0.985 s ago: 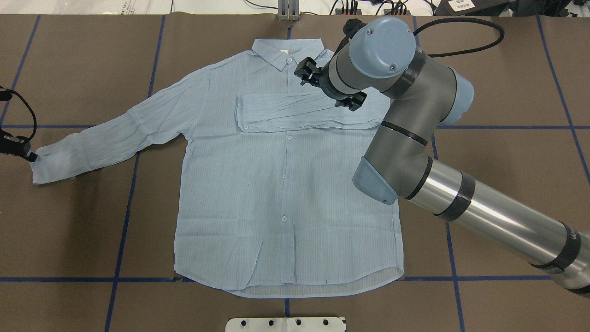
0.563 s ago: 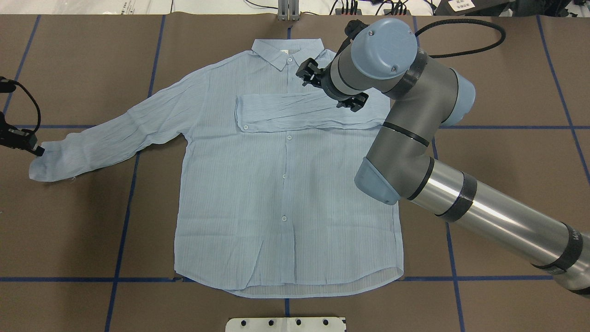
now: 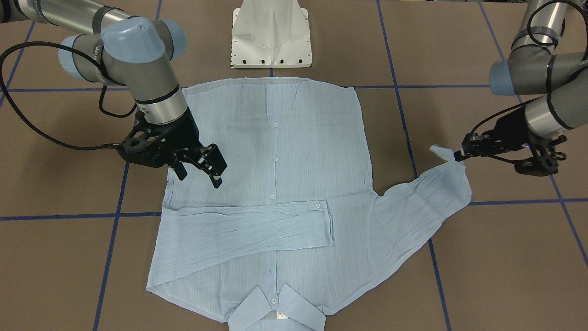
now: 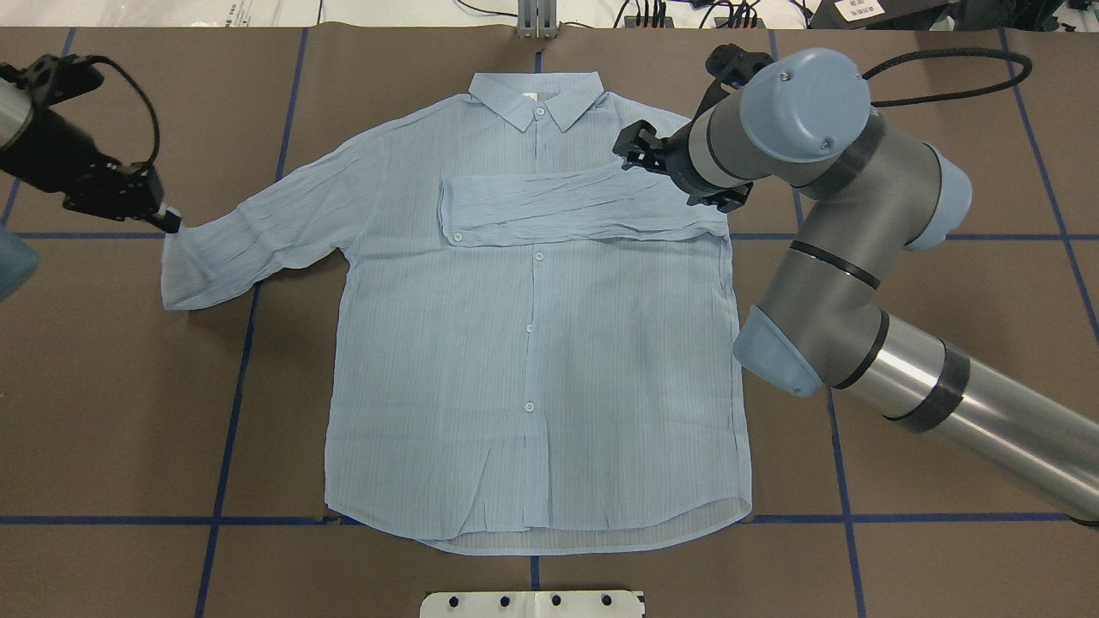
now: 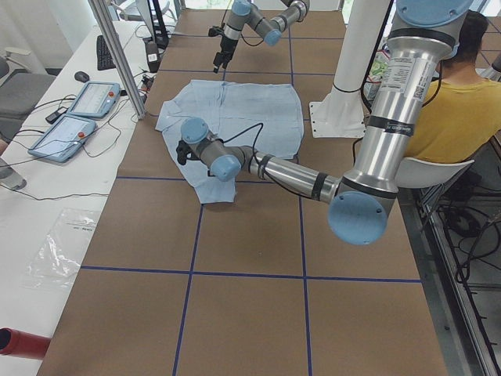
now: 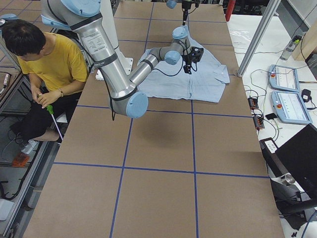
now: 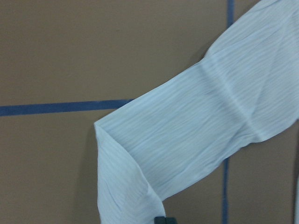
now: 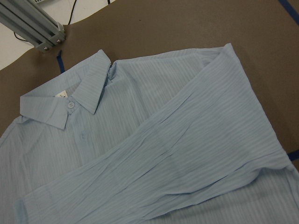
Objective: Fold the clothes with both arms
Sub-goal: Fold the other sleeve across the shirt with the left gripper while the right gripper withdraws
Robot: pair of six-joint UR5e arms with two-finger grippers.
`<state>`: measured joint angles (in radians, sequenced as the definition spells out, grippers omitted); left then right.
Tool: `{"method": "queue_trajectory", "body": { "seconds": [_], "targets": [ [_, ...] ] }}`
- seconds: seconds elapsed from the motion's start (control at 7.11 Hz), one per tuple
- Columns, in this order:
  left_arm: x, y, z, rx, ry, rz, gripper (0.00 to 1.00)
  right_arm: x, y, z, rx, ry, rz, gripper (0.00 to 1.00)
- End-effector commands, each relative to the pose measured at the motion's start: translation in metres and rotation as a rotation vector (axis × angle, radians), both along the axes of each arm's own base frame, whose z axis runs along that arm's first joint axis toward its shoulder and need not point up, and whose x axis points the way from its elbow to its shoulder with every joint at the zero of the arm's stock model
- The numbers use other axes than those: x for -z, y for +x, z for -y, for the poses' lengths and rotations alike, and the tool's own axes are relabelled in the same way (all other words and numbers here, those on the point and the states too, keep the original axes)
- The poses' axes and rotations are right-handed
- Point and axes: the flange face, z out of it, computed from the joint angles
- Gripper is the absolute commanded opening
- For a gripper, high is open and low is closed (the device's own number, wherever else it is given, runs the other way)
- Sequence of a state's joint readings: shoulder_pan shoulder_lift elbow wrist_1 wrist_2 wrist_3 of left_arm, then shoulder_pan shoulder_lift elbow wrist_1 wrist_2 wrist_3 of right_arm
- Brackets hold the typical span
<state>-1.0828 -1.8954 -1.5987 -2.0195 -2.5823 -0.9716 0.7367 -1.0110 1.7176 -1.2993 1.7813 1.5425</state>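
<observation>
On the table's (image 4: 103, 412) left side, your left gripper (image 4: 170, 221) had pinched the flat-lying shirt's (image 4: 532, 343) loose cuff (image 4: 185, 266) and hauled it inward. Your right gripper (image 3: 200, 177), jaws spread and empty, had backed off the folded sleeve (image 4: 567, 210). Second fold looked underway.

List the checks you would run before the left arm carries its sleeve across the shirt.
1. Left gripper shut on the cuff: ok. It pinches one corner, which is raised off the table.
2. Left sleeve free of twists: cannot tell. Its end doubles over below the grip.
3. Right sleeve folded flat across the chest: ok.
4. Right gripper free of cloth: ok. It is open and empty.
5. Landing zone clear: not ok. The right gripper hangs over the shirt, close to the folded sleeve.
</observation>
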Motion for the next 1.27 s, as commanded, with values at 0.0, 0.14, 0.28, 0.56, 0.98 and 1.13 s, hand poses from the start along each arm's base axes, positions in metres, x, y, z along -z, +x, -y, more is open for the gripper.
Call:
{"method": "queue_trajectory", "body": {
  "seconds": [0.0,0.14,0.28,0.56,0.98,1.13],
  "targets": [
    [0.145,0.091,0.003,0.027,-0.145,-0.073,0.00,-0.040,0.028,0.008,-0.011,-0.022,-0.050,1.00],
    [0.183,0.104,0.006,0.152,-0.201,-0.073,0.00,-0.063,0.054,0.022,0.023,0.006,-0.101,1.00],
    [0.225,0.139,-0.003,0.220,-0.231,-0.097,0.00,-0.093,0.084,0.037,0.073,0.002,-0.136,1.00],
    [0.301,0.230,-0.003,0.299,-0.219,-0.123,0.00,-0.113,0.109,0.047,0.129,-0.031,-0.120,1.00],
    [0.334,0.292,0.038,0.324,-0.161,-0.196,0.00,-0.131,0.112,0.040,0.165,-0.061,-0.115,1.00],
    [0.363,0.317,0.030,0.365,-0.144,-0.210,0.00,-0.134,0.112,0.039,0.167,-0.064,-0.117,1.00]
  ]
}}
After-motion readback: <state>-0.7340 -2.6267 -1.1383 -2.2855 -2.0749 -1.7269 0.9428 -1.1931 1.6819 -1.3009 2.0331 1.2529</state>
